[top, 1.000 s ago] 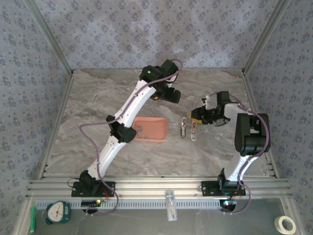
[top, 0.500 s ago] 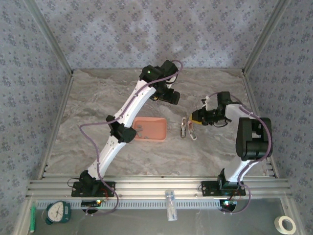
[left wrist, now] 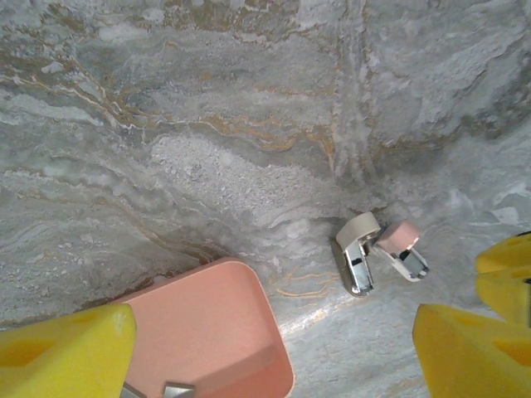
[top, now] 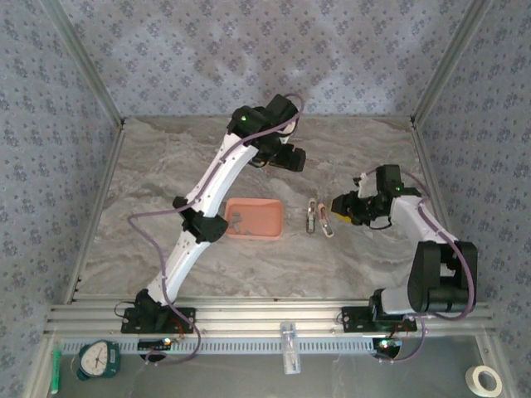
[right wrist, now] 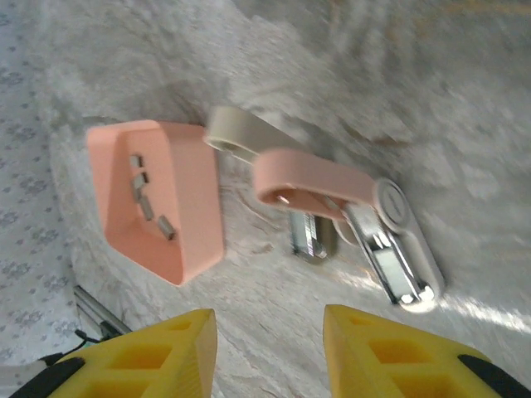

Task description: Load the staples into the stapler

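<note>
**Top view, read from the lower edge upward.** At mid-frame the salmon-pink tray [top: 265, 219] lies on the marbled desk [top: 158, 191]. The staples [top: 236, 220], a few short grey strips, lie loose inside the tray.

Just right of the tray, and apart from it, two staplers lie swung open side by side on the desk. In the right wrist view they occupy the centre. The pink one's top is lifted off the white base, and the grey metal channel points toward the lower right. The tray sits at the left of that view.

The right pincer [top: 336, 206] hovers close beside the pink stapler, on its right. In the right wrist view its yellow fingers [right wrist: 158, 356] stand at the bottom edge, moderately parted, with bare desk between them and nothing gripped.

Farthest, at upper centre, the left pincer [top: 290, 159] hangs over bare desk beyond the tray and staplers. In the left wrist view its fingers [left wrist: 66, 352] occupy the two lower corners, spread wide and empty. There the tray lies at lower left and the staplers right of centre.
</note>
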Controlling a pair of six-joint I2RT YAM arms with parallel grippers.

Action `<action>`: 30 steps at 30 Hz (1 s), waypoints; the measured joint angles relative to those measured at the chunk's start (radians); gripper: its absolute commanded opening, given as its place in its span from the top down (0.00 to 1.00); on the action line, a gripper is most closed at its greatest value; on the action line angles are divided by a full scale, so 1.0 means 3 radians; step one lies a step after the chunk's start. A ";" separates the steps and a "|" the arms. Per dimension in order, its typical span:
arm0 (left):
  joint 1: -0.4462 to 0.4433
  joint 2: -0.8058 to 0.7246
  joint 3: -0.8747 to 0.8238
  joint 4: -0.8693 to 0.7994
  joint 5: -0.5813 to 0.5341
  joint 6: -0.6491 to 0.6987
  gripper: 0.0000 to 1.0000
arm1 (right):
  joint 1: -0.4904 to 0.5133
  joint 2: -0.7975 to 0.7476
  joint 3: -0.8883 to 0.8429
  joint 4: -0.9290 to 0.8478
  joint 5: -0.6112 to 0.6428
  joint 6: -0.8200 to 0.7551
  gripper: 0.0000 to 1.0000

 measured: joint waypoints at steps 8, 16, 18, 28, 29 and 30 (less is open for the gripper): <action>-0.0094 -0.0366 -0.0303 0.0001 -0.0132 -0.0163 0.14 | 0.0000 -0.0314 -0.0429 -0.0011 0.0266 0.0505 0.60; -0.0228 -0.1157 -0.1453 0.0004 -0.0468 -0.0371 0.12 | 0.0037 -0.0336 -0.0566 0.0116 0.0384 0.0730 0.60; -0.0226 -0.1389 -0.1811 0.0006 -0.0533 -0.0384 0.12 | 0.0051 -0.0336 -0.0568 0.0169 0.0421 0.0760 0.60; -0.0027 -0.2435 -0.4208 0.1320 -0.0125 -0.0434 0.15 | 0.0161 -0.0333 -0.0652 0.0389 0.0579 0.1022 0.60; -0.0013 -0.2436 -0.4304 0.1488 -0.0050 -0.0436 0.15 | 0.0161 -0.0329 -0.0657 0.0399 0.0594 0.1047 0.60; -0.0006 -0.2422 -0.4365 0.1637 0.0019 -0.0439 0.16 | 0.0161 -0.0319 -0.0660 0.0413 0.0598 0.1071 0.60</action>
